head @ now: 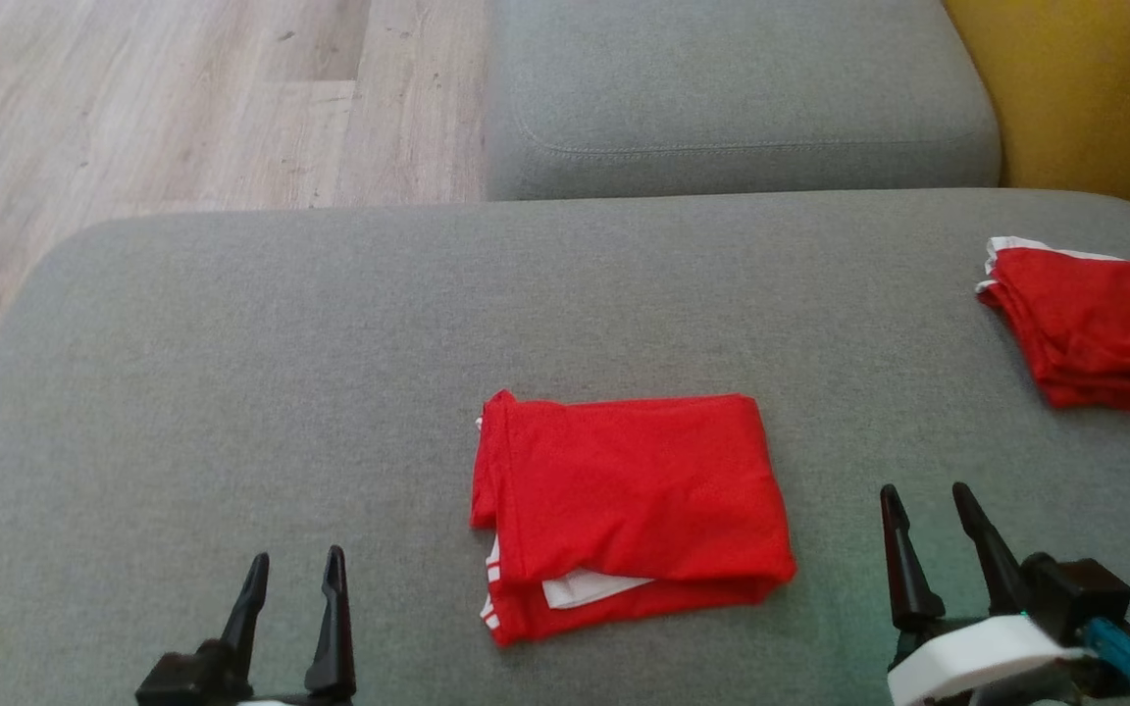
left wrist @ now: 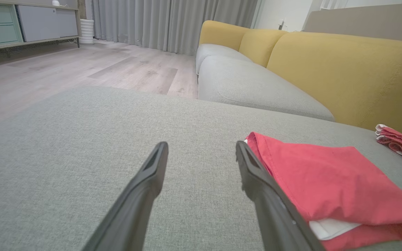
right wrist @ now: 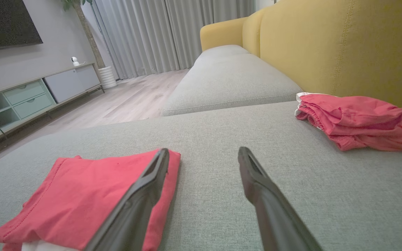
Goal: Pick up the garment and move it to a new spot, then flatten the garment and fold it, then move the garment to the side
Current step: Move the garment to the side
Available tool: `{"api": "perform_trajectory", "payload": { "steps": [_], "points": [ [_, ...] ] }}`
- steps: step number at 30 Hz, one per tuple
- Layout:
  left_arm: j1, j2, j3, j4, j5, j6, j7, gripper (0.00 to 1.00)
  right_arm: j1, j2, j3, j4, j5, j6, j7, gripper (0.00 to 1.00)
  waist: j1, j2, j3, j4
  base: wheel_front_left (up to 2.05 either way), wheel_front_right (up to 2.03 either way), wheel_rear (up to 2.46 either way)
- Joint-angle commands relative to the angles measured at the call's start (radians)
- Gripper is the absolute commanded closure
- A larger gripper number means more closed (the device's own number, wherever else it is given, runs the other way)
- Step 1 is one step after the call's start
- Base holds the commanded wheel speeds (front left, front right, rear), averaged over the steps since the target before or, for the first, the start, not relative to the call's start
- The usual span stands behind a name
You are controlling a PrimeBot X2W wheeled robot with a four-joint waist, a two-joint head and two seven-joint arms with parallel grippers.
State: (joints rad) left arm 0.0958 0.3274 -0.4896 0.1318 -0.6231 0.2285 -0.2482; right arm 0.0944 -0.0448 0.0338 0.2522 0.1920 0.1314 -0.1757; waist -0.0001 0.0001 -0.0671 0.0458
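A red garment (head: 629, 510) with white trim lies folded into a neat rectangle in the middle of the grey sofa seat (head: 231, 392); it also shows in the left wrist view (left wrist: 330, 181) and the right wrist view (right wrist: 82, 195). My left gripper (head: 295, 567) (left wrist: 201, 148) hovers open to the garment's left, nothing between its fingers. My right gripper (head: 923, 495) (right wrist: 203, 153) stands open to the garment's right, also empty. Neither touches the cloth.
A second red garment (head: 1090, 328) (right wrist: 358, 120) lies folded loosely at the seat's far right. Behind are another grey seat cushion (head: 732, 98), the yellow backrest (right wrist: 344, 45) and wooden floor (head: 133, 108) beyond the seat's left and far edges.
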Motion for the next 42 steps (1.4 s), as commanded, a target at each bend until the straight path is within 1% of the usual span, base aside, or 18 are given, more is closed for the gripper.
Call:
{"api": "perform_trajectory", "payload": {
  "steps": [1,4,8,14,21,22,23,24,27,30,31,32,33,34,38,42],
  "points": [
    [-0.033,0.003,0.034,-0.025,0.009,-0.001,-0.013,0.00,-0.047,-0.005,0.024,-0.027,-0.008,-0.001,0.000,0.00,0.0001,-0.0001,0.002,0.003,0.00,0.00,0.00],
    [-0.037,0.003,0.031,-0.027,0.012,-0.001,-0.013,0.00,-0.054,-0.005,0.019,-0.016,-0.013,-0.001,0.015,0.00,0.0001,-0.0001,0.007,0.014,0.00,0.00,0.00],
    [-0.042,0.003,0.027,-0.027,0.015,-0.003,-0.012,0.00,-0.087,-0.005,0.012,-0.003,-0.001,-0.001,0.074,0.00,0.0001,-0.0001,0.018,0.037,0.00,0.00,0.00],
    [-0.055,-0.001,0.019,-0.025,0.019,-0.005,-0.010,0.00,-0.174,-0.005,-0.006,0.031,-0.009,-0.001,0.164,0.00,0.0001,-0.0001,0.046,0.102,0.00,0.00,0.00],
    [-0.071,-0.011,0.014,-0.016,0.021,-0.012,-0.010,0.00,-0.247,-0.005,-0.027,0.162,-0.030,-0.001,0.264,0.00,0.0001,-0.0001,0.097,0.186,0.00,0.00,0.00],
    [-0.071,-0.011,0.014,-0.016,0.021,-0.012,-0.010,0.00,-0.247,-0.005,-0.027,0.162,-0.030,-0.001,0.264,0.00,0.0001,-0.0001,0.097,0.186,0.00,0.00,0.00],
    [-0.074,-0.013,0.014,-0.014,0.022,-0.013,-0.011,0.00,-0.258,-0.005,-0.030,0.184,-0.031,-0.001,0.271,0.00,0.0001,-0.0001,0.104,0.195,0.00,0.00,0.00],
    [-0.078,-0.016,0.015,-0.010,0.023,-0.016,-0.011,0.00,-0.277,-0.005,-0.034,0.233,-0.024,-0.001,0.285,0.00,0.0001,-0.0001,0.117,0.211,0.00,0.00,0.00],
    [-0.082,-0.020,0.016,-0.004,0.027,-0.021,-0.012,0.00,-0.303,-0.005,-0.030,0.302,-0.019,-0.001,0.298,0.00,0.0001,-0.0001,0.129,0.228,0.00,0.00,0.00],
    [-0.084,-0.024,0.017,0.001,0.031,-0.023,-0.012,0.00,-0.323,-0.005,-0.004,0.353,0.002,-0.001,0.305,0.00,0.0001,-0.0001,0.133,0.233,0.00,0.00,0.00],
    [-0.083,-0.025,0.018,0.002,0.032,-0.024,-0.012,0.00,-0.327,-0.005,0.005,0.367,0.012,-0.001,0.309,0.09,0.0001,-0.0001,0.133,0.232,0.00,0.00,0.00],
    [-0.082,-0.025,0.018,0.003,0.033,-0.025,-0.012,0.00,-0.331,-0.005,0.017,0.378,0.023,-0.001,0.313,0.47,0.0001,-0.0001,0.133,0.229,0.00,0.00,0.00],
    [-0.081,-0.026,0.018,0.003,0.035,-0.025,-0.012,0.00,-0.336,-0.005,0.025,0.386,0.031,-0.001,0.312,0.64,0.0001,-0.0001,0.132,0.225,0.00,0.00,0.00],
    [-0.080,-0.026,0.017,0.003,0.037,-0.027,-0.012,0.00,-0.342,-0.005,0.031,0.391,0.036,-0.001,0.305,1.00,0.0001,-0.0001,0.132,0.219,0.00,0.00,0.00],
    [-0.081,-0.026,0.016,-0.002,0.044,-0.029,-0.013,0.00,-0.375,-0.005,0.028,0.398,0.028,-0.001,0.259,1.00,0.0001,-0.0001,0.133,0.172,0.00,0.00,0.00],
    [-0.082,-0.025,0.019,-0.016,0.051,-0.029,-0.013,0.00,-0.417,-0.005,0.012,0.382,0.004,-0.001,0.225,1.00,0.0001,-0.0001,0.141,0.084,0.00,0.00,0.00]
  ]
}}
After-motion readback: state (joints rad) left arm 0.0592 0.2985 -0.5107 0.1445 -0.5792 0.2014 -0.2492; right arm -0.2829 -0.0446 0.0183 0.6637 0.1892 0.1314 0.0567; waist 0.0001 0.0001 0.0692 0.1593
